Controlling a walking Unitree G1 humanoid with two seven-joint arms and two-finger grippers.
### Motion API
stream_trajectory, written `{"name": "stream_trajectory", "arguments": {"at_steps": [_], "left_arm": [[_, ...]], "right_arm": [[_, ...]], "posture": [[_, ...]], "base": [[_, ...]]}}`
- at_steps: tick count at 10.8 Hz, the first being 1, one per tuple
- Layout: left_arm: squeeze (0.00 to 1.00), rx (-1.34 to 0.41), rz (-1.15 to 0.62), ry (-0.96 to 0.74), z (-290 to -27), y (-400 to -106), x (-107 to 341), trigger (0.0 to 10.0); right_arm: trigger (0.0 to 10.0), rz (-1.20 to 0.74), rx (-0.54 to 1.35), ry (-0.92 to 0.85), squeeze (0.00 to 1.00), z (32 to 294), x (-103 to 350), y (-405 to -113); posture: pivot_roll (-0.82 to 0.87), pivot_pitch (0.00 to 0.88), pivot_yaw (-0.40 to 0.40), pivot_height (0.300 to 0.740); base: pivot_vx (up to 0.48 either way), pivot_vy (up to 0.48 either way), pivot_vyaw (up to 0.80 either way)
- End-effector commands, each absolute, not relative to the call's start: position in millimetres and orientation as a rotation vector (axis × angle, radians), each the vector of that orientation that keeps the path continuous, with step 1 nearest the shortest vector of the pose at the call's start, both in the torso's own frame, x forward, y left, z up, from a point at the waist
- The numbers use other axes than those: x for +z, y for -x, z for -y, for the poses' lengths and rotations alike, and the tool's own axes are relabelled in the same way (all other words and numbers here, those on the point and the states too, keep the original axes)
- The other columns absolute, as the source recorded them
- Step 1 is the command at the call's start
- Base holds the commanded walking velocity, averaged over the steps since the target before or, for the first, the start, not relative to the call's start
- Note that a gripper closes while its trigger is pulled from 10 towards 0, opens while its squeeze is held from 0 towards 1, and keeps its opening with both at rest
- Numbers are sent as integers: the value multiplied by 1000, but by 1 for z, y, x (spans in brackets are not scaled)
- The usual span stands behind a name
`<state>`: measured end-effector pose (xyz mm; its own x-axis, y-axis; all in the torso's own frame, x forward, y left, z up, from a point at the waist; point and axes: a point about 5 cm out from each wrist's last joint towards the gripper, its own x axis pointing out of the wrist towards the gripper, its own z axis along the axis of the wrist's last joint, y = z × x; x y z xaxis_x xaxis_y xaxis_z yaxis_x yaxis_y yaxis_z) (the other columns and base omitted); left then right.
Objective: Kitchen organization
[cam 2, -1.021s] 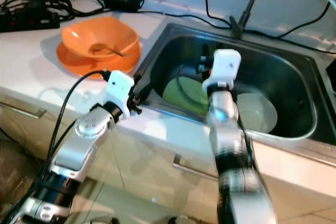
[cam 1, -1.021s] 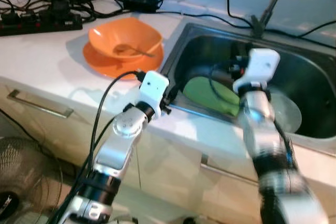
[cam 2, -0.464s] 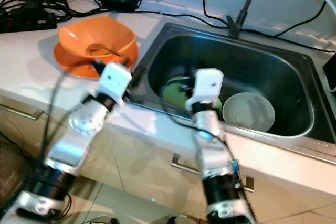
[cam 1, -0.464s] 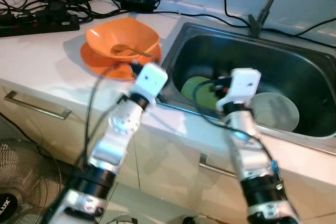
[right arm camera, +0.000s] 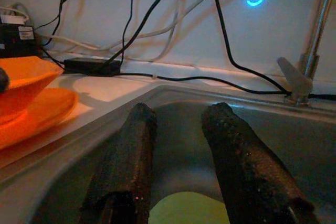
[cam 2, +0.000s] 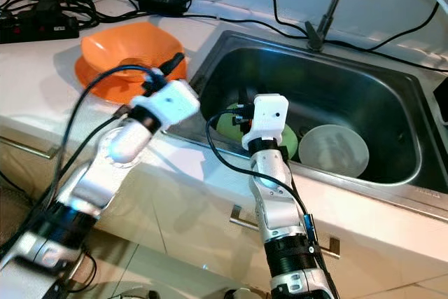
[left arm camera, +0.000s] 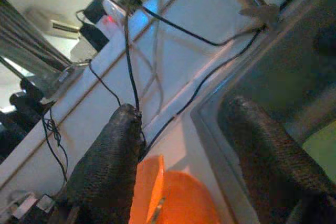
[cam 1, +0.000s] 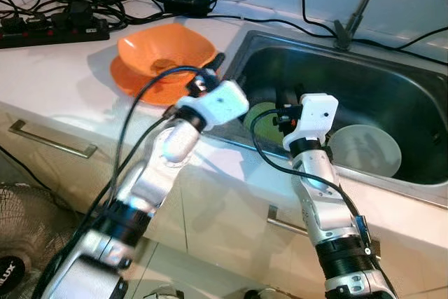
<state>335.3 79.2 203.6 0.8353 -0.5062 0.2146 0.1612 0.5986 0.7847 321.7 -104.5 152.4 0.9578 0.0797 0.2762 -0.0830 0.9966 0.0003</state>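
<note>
A round lime-green plate (cam 1: 260, 115) lies on the floor of the stainless steel sink basin (cam 2: 381, 92), partly hidden behind the right arm. The right gripper (right arm camera: 181, 161) hangs just above it, inside the basin near the front wall, its two black fingers (right arm camera: 128, 153) spread apart with nothing between them; the plate's pale green edge shows below the fingertips. Just beside the plate, farther right, sits a translucent white round bowl (cam 2: 333, 150). The left gripper (left arm camera: 181, 156) hovers over the basin's left rim, fingers (left arm camera: 113, 161) parted and empty, pointing toward the back wall. On the white countertop (cam 1: 63, 78) left of the sink, an orange square-rimmed bowl (cam 1: 166, 48) rests on a flat orange plate (cam 1: 133, 82), well apart from the green plate. Black cables (cam 1: 280, 22) trail along the counter's back edge.
</note>
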Motion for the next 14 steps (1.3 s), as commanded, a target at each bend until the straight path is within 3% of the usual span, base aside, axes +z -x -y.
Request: {"name": "stream_trajectory", "arguments": {"at_steps": [1,5,10,11,12,14], "left_arm": [[0,-389,429,-896,-77,-342,205,10000],[0,-316,340,-1009,-93,-355,201,10000],[0,-252,271,-1026,-99,-365,196,10000],[0,-247,271,-1027,-97,-368,198,2667],[0,-242,275,-1027,-96,-369,199,0],[0,-245,278,-1025,-95,-370,197,0]], "right_arm": [[10000,287,68,-10,0,108,156,-322],[10000,277,58,-10,0,110,155,-322],[10000,271,60,-12,0,109,153,-322],[10000,270,62,-11,0,109,153,-322],[10000,268,60,-9,0,110,153,-323],[10000,266,57,-9,0,110,152,-323]], "posture": [[54,53,-60,740],[59,60,-60,740],[58,64,-62,740],[53,63,-61,740],[52,62,-62,740],[54,62,-62,740]], "base": [[0,0,0],[0,0,0],[0,0,0],[0,0,0],[0,0,0],[0,0,0]]}}
